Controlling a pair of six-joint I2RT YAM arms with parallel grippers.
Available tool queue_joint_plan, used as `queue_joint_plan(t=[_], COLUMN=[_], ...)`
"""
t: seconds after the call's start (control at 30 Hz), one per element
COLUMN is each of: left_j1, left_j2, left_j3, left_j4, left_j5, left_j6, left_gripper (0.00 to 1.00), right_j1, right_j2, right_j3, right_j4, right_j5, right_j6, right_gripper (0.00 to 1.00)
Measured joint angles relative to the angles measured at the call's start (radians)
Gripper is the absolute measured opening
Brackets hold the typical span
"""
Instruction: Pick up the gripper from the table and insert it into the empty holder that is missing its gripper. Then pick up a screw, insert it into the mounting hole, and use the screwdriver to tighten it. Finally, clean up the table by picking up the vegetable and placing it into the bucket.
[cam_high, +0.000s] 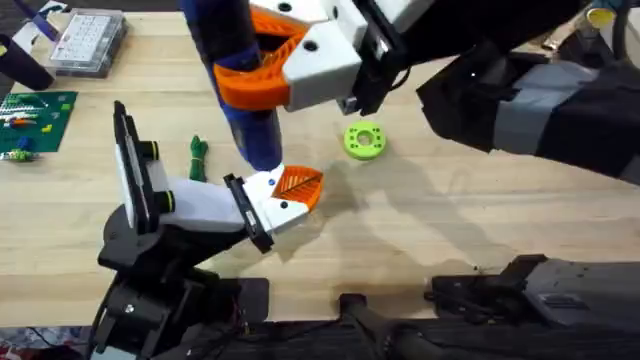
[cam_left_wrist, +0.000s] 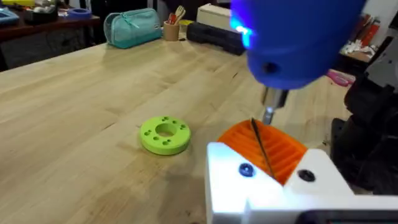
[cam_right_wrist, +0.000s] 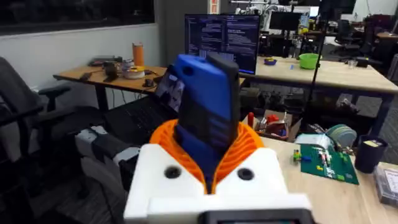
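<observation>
While the right arm reaches across from the bench's right edge and rises close under the overhead camera, its right gripper (cam_high: 275, 65) is clamped on the screwdriver (cam_high: 243, 85), the orange ribbed pads (cam_right_wrist: 245, 146) pressed on either side of the blue handle. The screwdriver stands roughly upright, long axis vertical, thin metal tip (cam_left_wrist: 268, 112) pointing down at the gripper (cam_high: 290, 192). The left gripper, its orange ribbed finger pointing toward the bench's right edge, sits near the middle of the bench. The left gripper is nearly closed. The vegetable (cam_high: 198, 158) lies on the bench toward the left edge, well apart from the lime-green ring (cam_high: 364, 140). No legible writing is visible.
</observation>
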Motion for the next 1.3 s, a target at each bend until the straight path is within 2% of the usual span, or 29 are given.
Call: queue_joint_plan(t=[1.3], left_j1=[0.000], left_j2=[0.000], left_j3=[0.000], left_j4=[0.000], left_j5=[0.000], left_j6=[0.000], left_gripper=[0.018], right_j1=[0.000], right_j2=[0.000], right_j3=[-0.024], right_j4=[0.009], right_j5=[0.004], right_j6=[-0.030], right_gripper=[0.026])
